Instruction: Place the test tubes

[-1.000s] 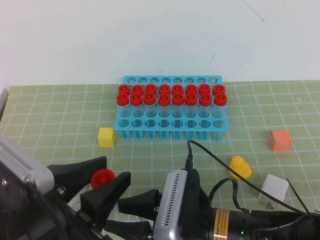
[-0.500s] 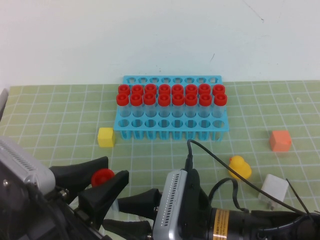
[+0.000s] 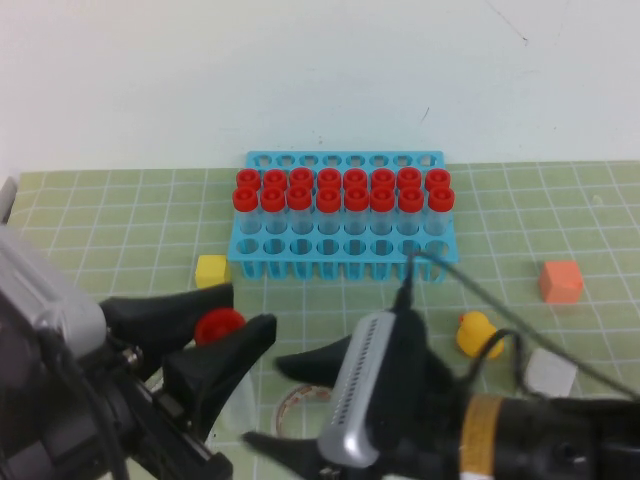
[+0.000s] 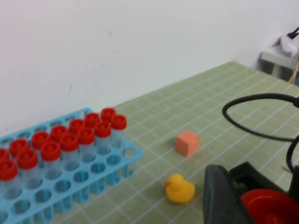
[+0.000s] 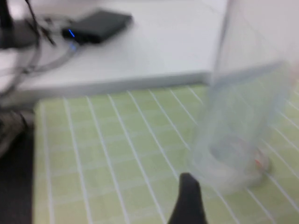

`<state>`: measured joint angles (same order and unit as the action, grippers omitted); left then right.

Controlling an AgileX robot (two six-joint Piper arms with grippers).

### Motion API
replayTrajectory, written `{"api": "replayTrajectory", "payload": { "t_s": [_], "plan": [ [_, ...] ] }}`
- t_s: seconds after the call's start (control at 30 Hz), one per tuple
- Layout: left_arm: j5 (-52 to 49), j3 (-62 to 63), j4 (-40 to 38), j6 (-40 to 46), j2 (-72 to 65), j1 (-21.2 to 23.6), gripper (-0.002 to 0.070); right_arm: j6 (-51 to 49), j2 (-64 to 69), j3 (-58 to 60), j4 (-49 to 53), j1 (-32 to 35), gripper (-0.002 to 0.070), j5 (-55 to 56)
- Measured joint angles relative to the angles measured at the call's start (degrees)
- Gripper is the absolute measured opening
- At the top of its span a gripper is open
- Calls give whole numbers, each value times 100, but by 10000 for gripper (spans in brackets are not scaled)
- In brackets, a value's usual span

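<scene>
Nearest the robot, well short of the blue rack (image 3: 343, 250) and toward its left end, the left gripper (image 3: 240, 315) has its fingers clamped on a test tube (image 3: 218, 327). The tube is upright with its red cap at the top, and its clear body hangs below the jaws. It appears to be carried in the attitude it needs for a vertical drop into a hole. Beside it, on the near side of the rack's middle, the right gripper (image 3: 268, 402) stands with its fingers spread wide and holds nothing. Its wrist view shows the clear tube body close ahead, so the judgement is that it is free of the tube and the left arm alone has the load. A tape ring (image 3: 303, 405) lies on the mat under that gap. Farther out, off the rack's right end on the near side, are a white block (image 3: 550, 372), a yellow duck (image 3: 478, 333) and an orange cube (image 3: 560, 281). A yellow cube (image 3: 212, 270) sits just beside the rack's near left corner. None of these lies in the direct line from tube to rack. The rack carries two rows of racked tubes (image 3: 343, 190) toward its far side. The rows of holes on its near side stand empty, and so does a strip along its far edge. A near-side hole is therefore the likely destination. The risk is that the cap strikes a seated neighbour on the way in.
</scene>
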<state>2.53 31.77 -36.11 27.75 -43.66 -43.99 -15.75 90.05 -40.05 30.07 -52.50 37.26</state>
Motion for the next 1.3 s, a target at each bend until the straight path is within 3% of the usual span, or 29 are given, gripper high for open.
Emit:
{"api": "replayTrajectory", "payload": {
  "t_s": [0.1,0.2,0.33,0.43,0.7,1.3],
  "plan": [
    [-112,194,-1,42,0,0,258,0,-658,0,105,0,458,-1287],
    [-42,262,-1,53,0,0,258,0,-1365,0,181,0,321,-2767],
    [219,262,-1,59,0,0,258,37,-2389,0,190,0,86,-4424],
    [418,262,-1,67,0,0,257,203,-3142,0,190,0,25,-5408],
    [536,262,-1,443,0,0,257,775,-4765,98,-470,0,0,-7233],
    [627,262,-1,604,0,0,257,1175,-6988,1543,-1405,0,-1,-7582]
  ]
}}
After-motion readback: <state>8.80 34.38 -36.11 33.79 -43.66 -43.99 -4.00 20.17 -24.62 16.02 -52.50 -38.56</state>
